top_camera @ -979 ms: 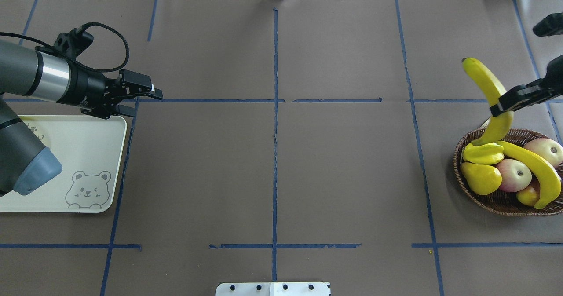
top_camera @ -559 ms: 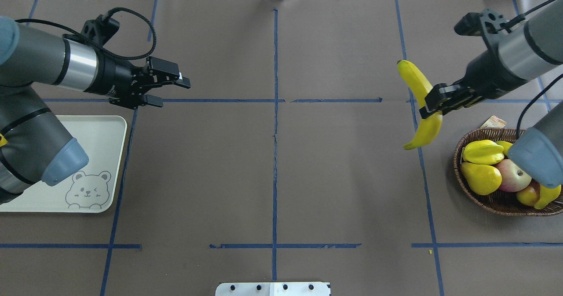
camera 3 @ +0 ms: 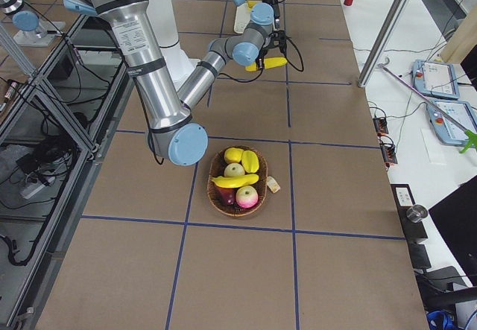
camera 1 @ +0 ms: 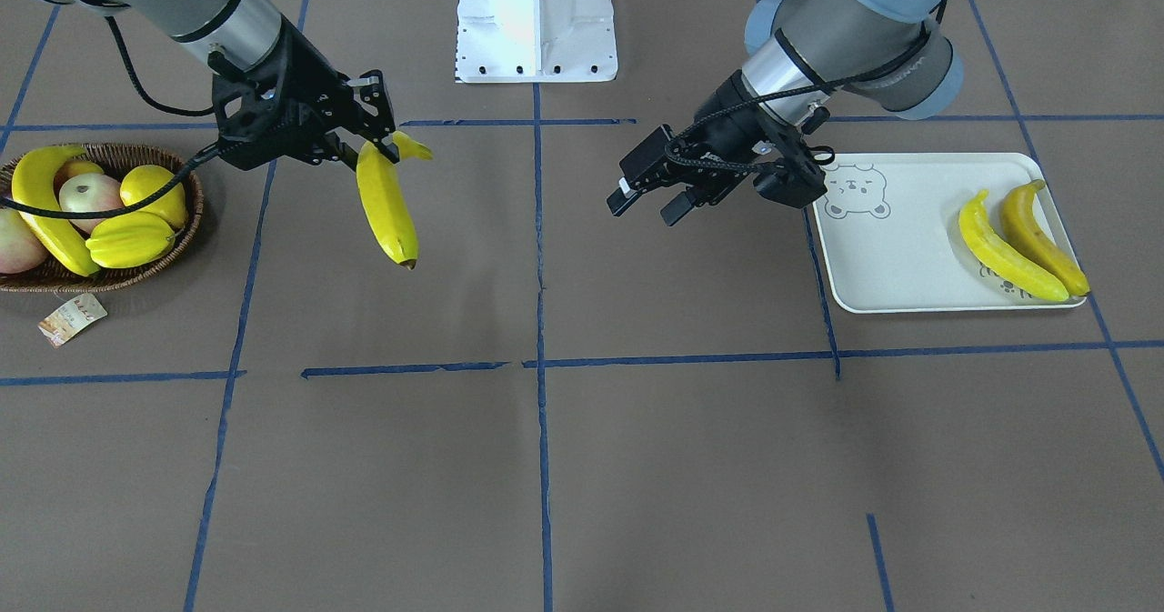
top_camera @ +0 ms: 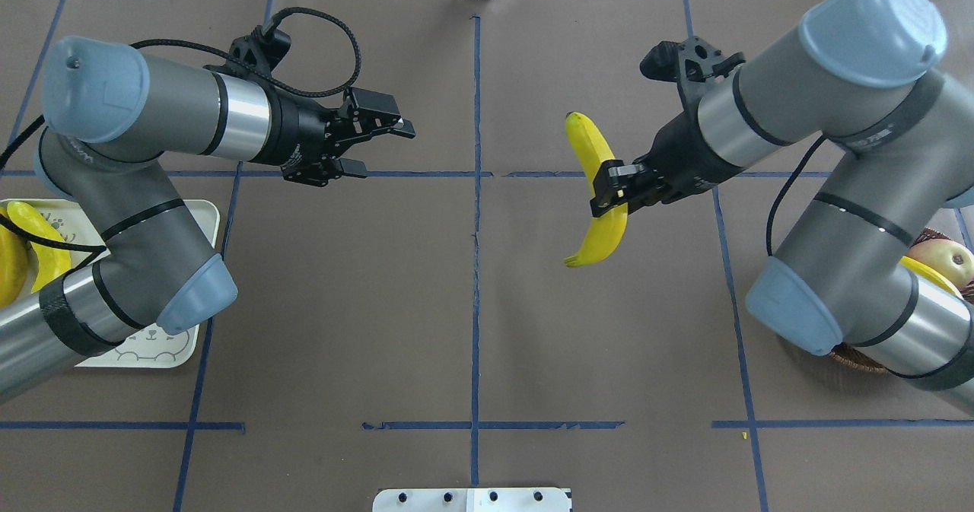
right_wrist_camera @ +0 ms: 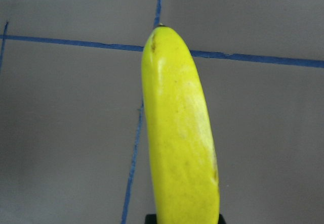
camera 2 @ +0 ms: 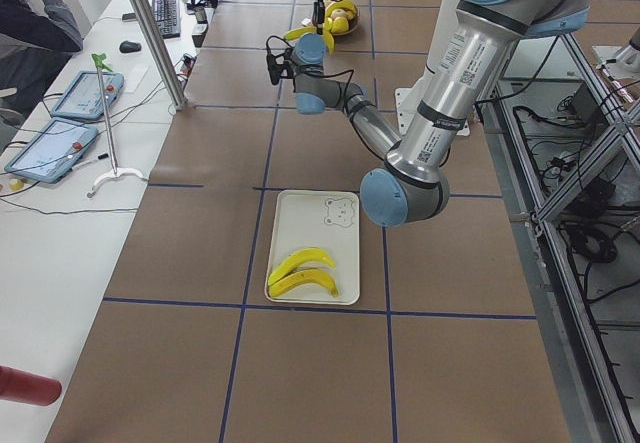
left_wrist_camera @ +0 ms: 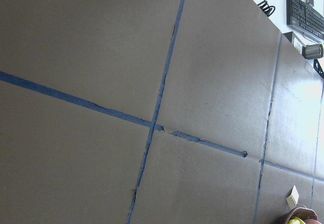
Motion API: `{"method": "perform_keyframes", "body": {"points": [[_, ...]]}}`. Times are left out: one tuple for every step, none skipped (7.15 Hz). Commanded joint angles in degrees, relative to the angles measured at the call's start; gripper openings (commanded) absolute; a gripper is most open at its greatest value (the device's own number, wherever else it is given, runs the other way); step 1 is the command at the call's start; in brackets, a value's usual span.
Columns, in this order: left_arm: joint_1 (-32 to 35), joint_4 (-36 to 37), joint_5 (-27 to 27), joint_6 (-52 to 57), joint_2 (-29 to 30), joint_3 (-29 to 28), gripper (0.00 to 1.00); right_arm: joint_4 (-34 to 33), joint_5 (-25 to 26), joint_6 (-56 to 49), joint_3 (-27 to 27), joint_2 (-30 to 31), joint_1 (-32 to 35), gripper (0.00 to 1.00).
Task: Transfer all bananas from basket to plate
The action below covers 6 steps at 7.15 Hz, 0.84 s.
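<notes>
The banana [camera 1: 386, 207] hangs mid-air, clamped by the right gripper [camera 1: 366, 139], with the basket [camera 1: 155, 262] at its 9 o'clock in the front view. At 3 o'clock the left gripper [camera 1: 646, 210] hovers empty, jaws spread, the plate [camera 1: 896, 257] beyond. A hand-over seems underway: next, steer the fruit between those jaws.

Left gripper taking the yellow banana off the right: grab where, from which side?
Probably the free half of the long curved yellow banana pointing away from the robot, beyond the right gripper clamping its middle. Bring the open left gripper from the table-centre side, jaws across its thickness; that flank is bare.
</notes>
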<state>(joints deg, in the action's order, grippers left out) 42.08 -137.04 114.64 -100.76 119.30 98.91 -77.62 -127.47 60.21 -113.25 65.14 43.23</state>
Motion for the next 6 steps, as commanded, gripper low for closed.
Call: {"method": "perform_keyframes", "body": {"points": [[-1.47,0.11,-6.06,-4.61,3.20,-0.29,0.97,5.63,6.68,5.96,1.45,-2.63,-5.59,0.05],[-2.95,0.28,-9.31,-5.75,3.65,-0.29,0.90,5.63,8.62,6.15,2.32,-4.82,-6.66,0.06],[-4.01,0.37,-10.74,-5.76,4.01,-0.38,0.89,5.72,8.90,6.15,2.51,-5.19,-7.45,0.06],[-4.55,0.46,-11.10,-5.76,4.10,-0.55,0.89,5.63,9.08,6.24,2.77,-6.59,-7.63,0.06],[-4.73,0.55,-11.10,-5.76,5.05,-0.99,0.87,5.72,11.00,7.46,3.12,-7.38,-8.68,0.06],[-4.73,0.63,-11.10,-6.72,5.50,-1.52,0.85,5.63,12.84,7.99,3.21,-8.35,-9.56,0.06]]}}
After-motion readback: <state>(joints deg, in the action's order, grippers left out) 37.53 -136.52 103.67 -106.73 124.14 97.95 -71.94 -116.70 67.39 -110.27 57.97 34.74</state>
